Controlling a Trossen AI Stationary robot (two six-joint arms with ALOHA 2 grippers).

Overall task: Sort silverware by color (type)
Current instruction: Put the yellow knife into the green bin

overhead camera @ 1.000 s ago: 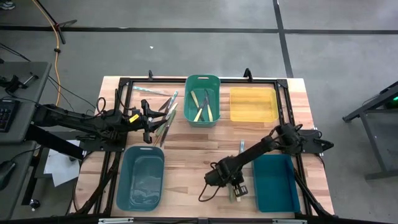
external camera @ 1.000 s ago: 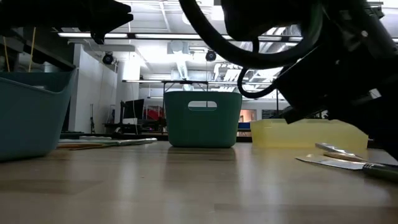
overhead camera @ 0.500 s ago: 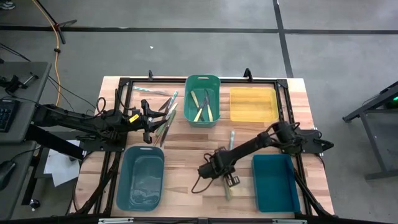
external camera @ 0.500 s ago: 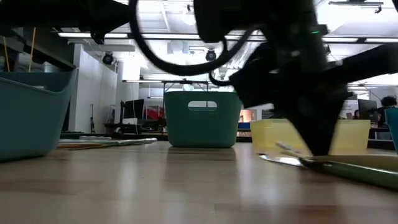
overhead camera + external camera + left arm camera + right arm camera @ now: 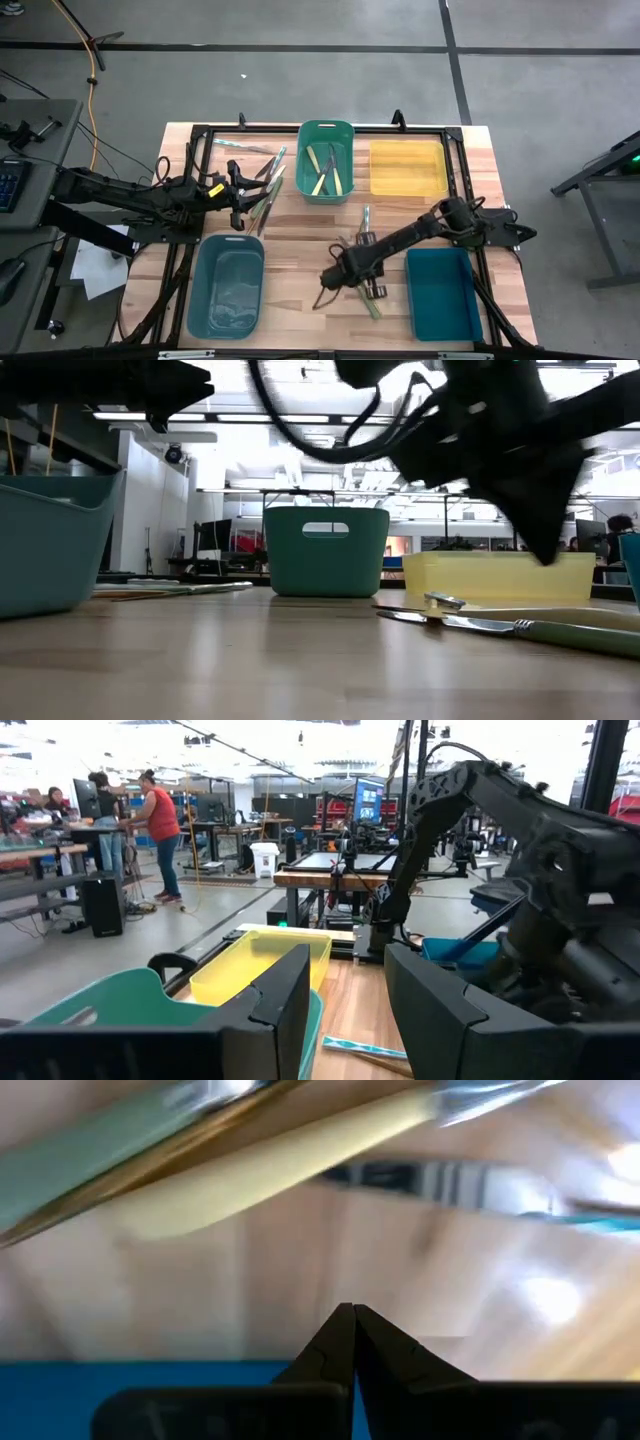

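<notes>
Loose silverware [image 5: 265, 185] lies in a pile at the table's far left, right beside my open left gripper [image 5: 243, 195] [image 5: 350, 1010], which has nothing between its fingers. A few more pieces lie flat near the right arm: a green-handled one [image 5: 364, 222] [image 5: 90, 1160] and a pale yellow-handled one [image 5: 371, 303] [image 5: 280, 1160], also seen in the low view [image 5: 500, 624]. My right gripper [image 5: 368, 286] [image 5: 350, 1325] is shut and points steeply down. It hangs just above the wood beside these pieces, its tip [image 5: 545, 550] clear of the table.
A green bin [image 5: 326, 130] with several pieces and a yellow bin [image 5: 408, 190] stand at the far edge. A grey-teal bin [image 5: 227, 245] sits near left and a blue bin [image 5: 442, 255] near right. People stand in the room beyond.
My right gripper, shut all along, has swept toward the table's far edge and then risen off the wood, rolling its wrist. The pieces beside it have slid and turned along the table toward the left and now lie farther from the blue bin.
</notes>
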